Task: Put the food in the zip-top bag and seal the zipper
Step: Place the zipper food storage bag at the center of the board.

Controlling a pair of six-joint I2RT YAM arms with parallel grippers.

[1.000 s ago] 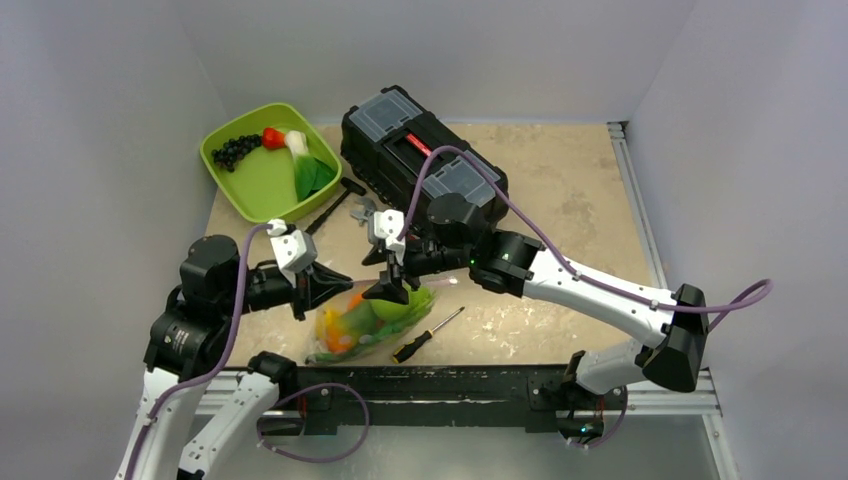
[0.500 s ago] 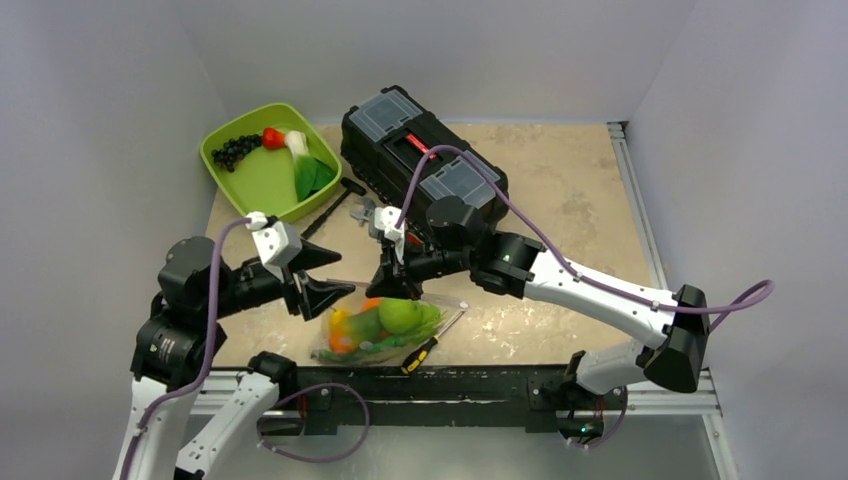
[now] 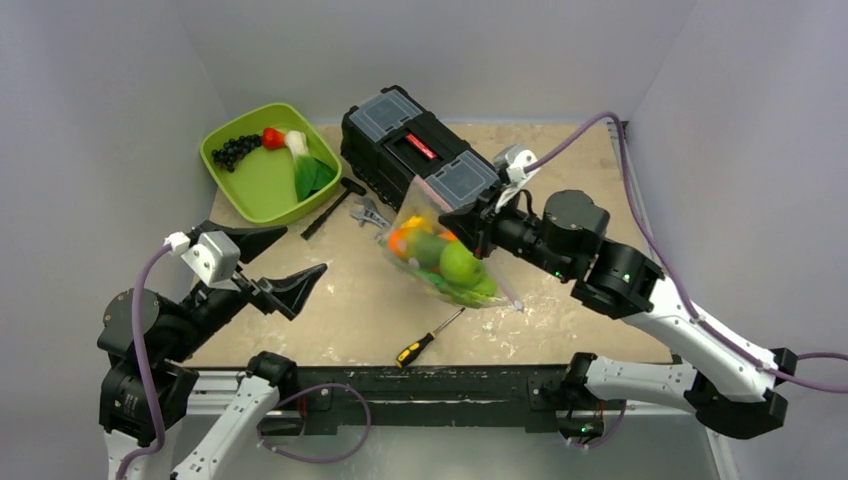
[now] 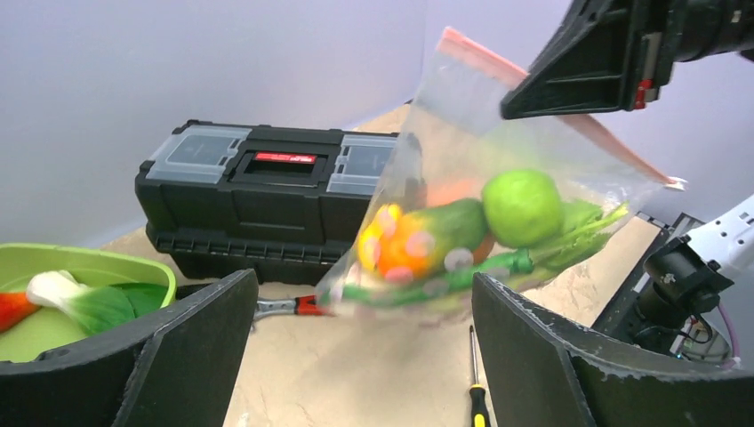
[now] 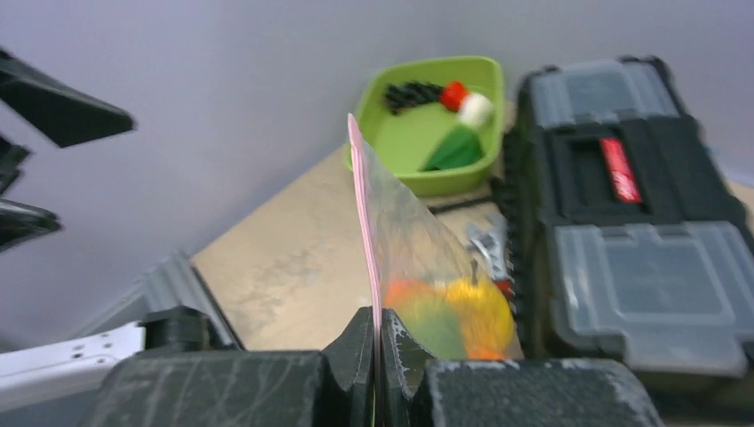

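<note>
The clear zip-top bag [image 3: 437,240] hangs in the air in front of the toolbox, tilted, with the food [image 3: 450,265] inside it: a green apple, orange and yellow pieces and green stalks. My right gripper [image 3: 476,226] is shut on the bag's pink zipper [image 5: 364,205] edge, and in the right wrist view the strip runs straight up from between its jaws [image 5: 381,327]. My left gripper [image 3: 306,250] stands open on the left, apart from the bag. In the left wrist view the bag [image 4: 445,178] and the food [image 4: 498,227] hang beyond its spread fingers [image 4: 178,347].
A lime-green tray [image 3: 255,185] at the back left holds dark grapes, a red piece and a green-white vegetable. A black toolbox [image 3: 400,140] stands behind the bag. A yellow-handled screwdriver [image 3: 428,337] lies near the front edge, with a wrench [image 3: 366,213] and a black tool [image 3: 328,208] by the toolbox.
The right gripper shut on the bag's edge and lifted it up and to the right. The left gripper opened, let go and drew back to the left.
</note>
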